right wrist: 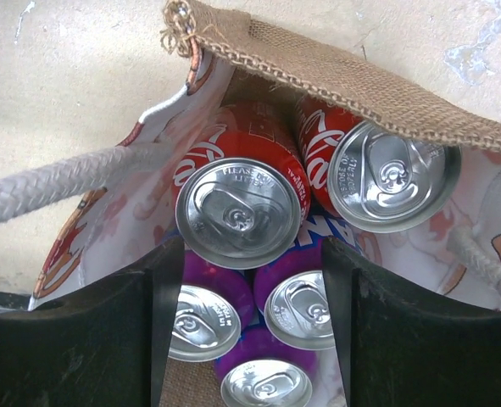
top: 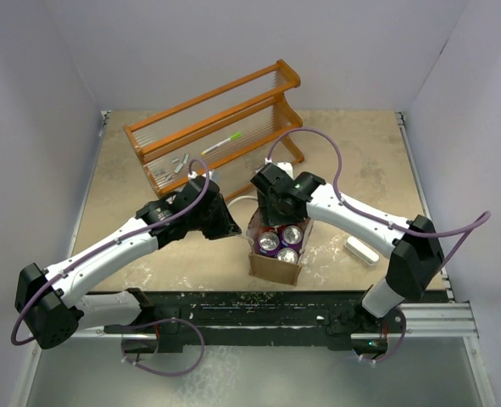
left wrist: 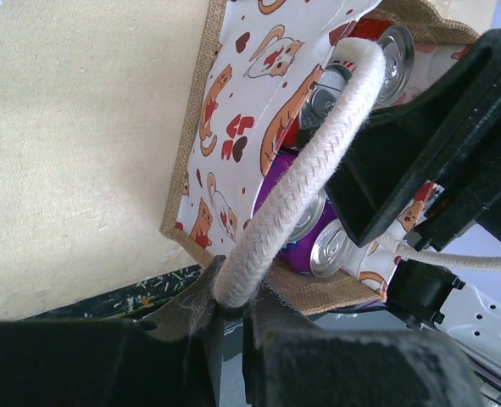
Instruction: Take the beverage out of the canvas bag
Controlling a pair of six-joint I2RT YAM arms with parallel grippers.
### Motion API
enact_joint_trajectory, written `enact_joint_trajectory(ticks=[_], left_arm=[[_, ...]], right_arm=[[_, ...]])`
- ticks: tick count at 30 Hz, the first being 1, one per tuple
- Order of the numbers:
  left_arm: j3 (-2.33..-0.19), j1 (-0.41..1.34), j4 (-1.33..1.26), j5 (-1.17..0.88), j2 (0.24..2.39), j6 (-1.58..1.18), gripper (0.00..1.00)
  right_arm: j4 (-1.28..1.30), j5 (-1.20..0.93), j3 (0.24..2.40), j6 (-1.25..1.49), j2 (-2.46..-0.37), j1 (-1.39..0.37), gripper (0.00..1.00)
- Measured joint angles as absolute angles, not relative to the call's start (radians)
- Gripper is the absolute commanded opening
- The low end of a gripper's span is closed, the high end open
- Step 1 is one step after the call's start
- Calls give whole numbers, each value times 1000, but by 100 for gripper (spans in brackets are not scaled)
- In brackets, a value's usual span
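Burlap-brown canvas bag [top: 275, 268] with pale cat-printed panels sits at the centre of the top view, packed with red and purple aluminium cans [right wrist: 297, 309]. The left gripper [left wrist: 230, 315], at the bottom of its wrist view, is clamped on the bag's white braided rope handle [left wrist: 305, 182], apparently steadying it. The right gripper [right wrist: 243, 284] hovers over the bag's mouth, fingers spread and holding nothing, framing the nearer red cola can [right wrist: 237, 208]. The step in hand looks like reaching for a beverage. Next, the right gripper needs to descend around that can, close, then lift straight up.
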State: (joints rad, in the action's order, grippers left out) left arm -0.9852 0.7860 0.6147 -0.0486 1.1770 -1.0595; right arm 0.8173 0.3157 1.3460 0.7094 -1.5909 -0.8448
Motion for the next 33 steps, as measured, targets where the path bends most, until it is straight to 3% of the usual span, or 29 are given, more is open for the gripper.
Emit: enact_joint_trajectory(ticks=[16,19,22,27,33], left_arm=[[-985,786,615,-57,1176,-1054,0],[-985,786,615,-60,1176,-1052,0],[-985,786,614,-67,1176,-1051,0],[-985,786,615,-67,1175,-1050,0],[-983,786,624,-70,1153,-1036,0]], right_arm=[[785,323,1359,718,-1699,-838,71],[788,324,1367,727,-1715,-838,79],[778,323,1367,740,-1757,-838,79],[761,329,1366,741,-1779,-838,72],[770,345,1369,743,-1780,-839,43]])
